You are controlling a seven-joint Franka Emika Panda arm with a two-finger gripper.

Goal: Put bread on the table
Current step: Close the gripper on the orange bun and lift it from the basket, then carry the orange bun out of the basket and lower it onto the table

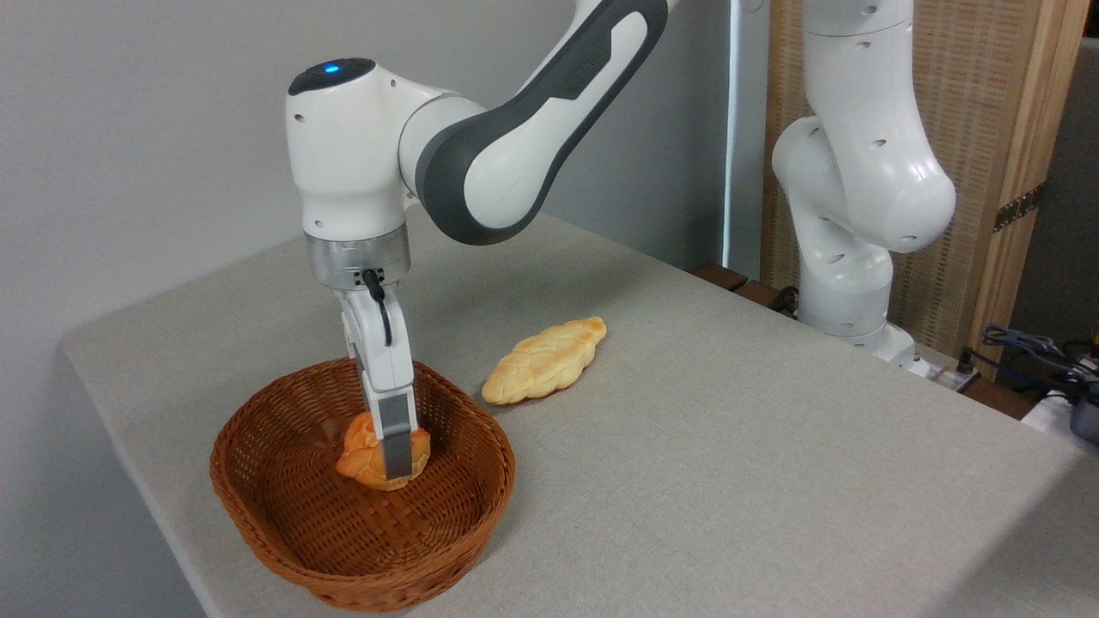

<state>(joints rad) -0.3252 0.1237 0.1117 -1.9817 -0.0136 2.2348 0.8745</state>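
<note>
The bread (361, 453), a small orange-golden knotted bun, is inside the brown wicker basket (283, 524) at the front left of the table (730, 481). My gripper (392, 468) reaches straight down into the basket. Its near finger (397, 442) stands in front of the bun, and the other finger is hidden behind it. The bun is between the open fingers, low in the basket. Whether it touches the floor is unclear.
A longer pale-yellow braided loaf (545, 360) lies on the cloth just right of the basket. The arm's white base (859, 215) stands at the back right, with cables (1030, 352) beyond the table edge. A grey wall is behind.
</note>
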